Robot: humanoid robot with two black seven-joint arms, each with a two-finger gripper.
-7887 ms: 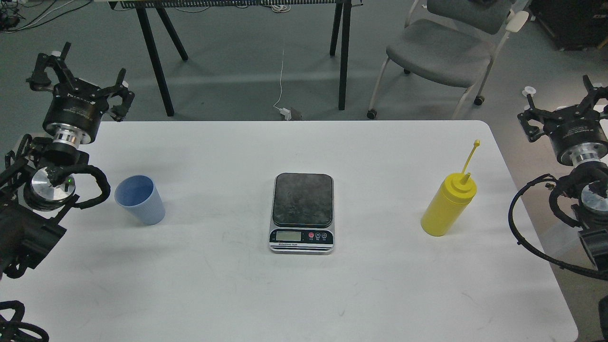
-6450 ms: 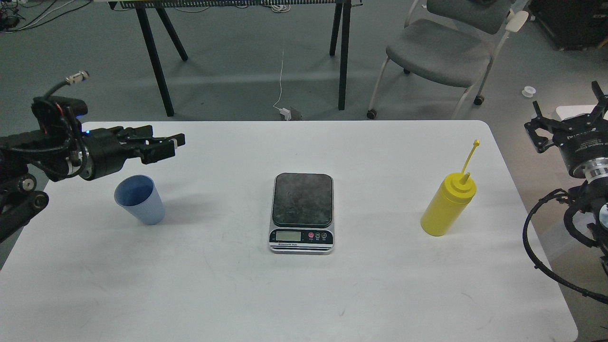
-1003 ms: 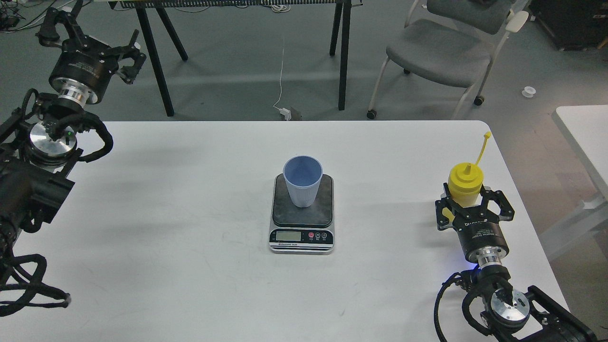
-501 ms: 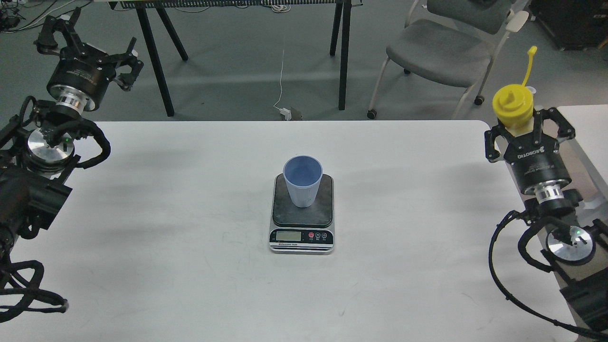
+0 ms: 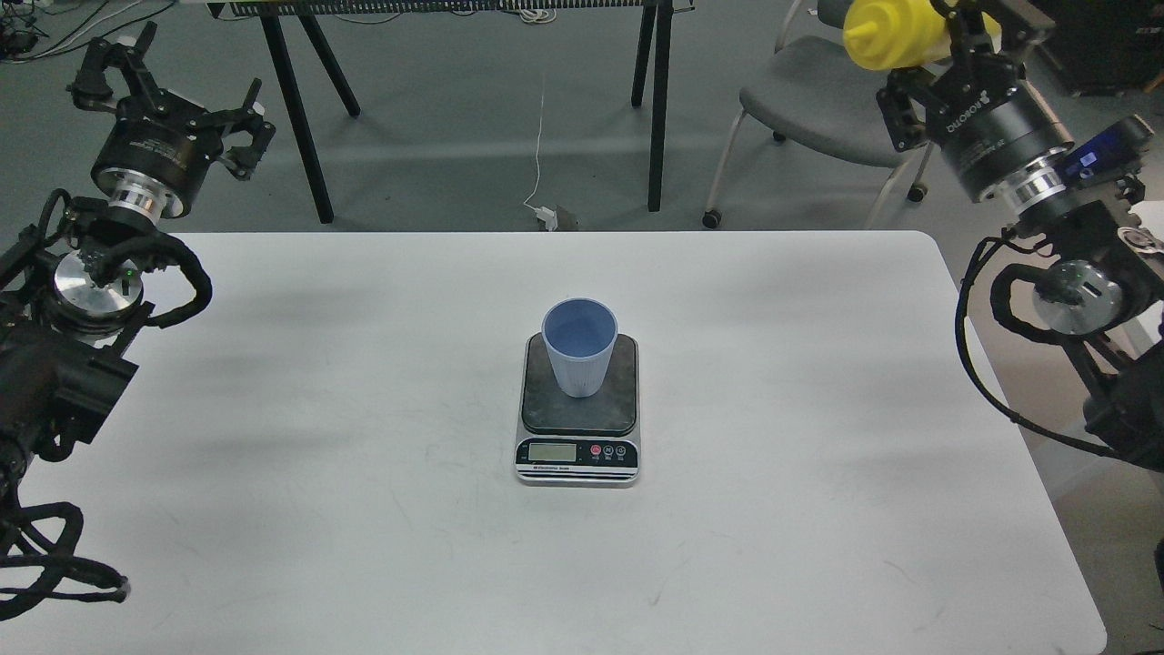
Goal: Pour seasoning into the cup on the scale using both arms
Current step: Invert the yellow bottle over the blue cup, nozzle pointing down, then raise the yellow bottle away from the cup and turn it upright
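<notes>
The light-blue ribbed cup (image 5: 579,353) stands upright on the dark platform of the scale (image 5: 546,411) at the table's middle. My right gripper (image 5: 959,36) is shut on the yellow seasoning bottle (image 5: 887,35), held high at the top right, well above the table. The bottle is tipped toward the left with its nozzle pointing left; its cap strap is out of view. My left gripper (image 5: 164,77) is open and empty, raised at the far left beyond the table's back edge.
The white table (image 5: 364,509) spans the view, its right edge near my right arm. A grey chair (image 5: 837,100) stands behind the table at the right. Black trestle legs (image 5: 655,100) stand behind the table's middle and left.
</notes>
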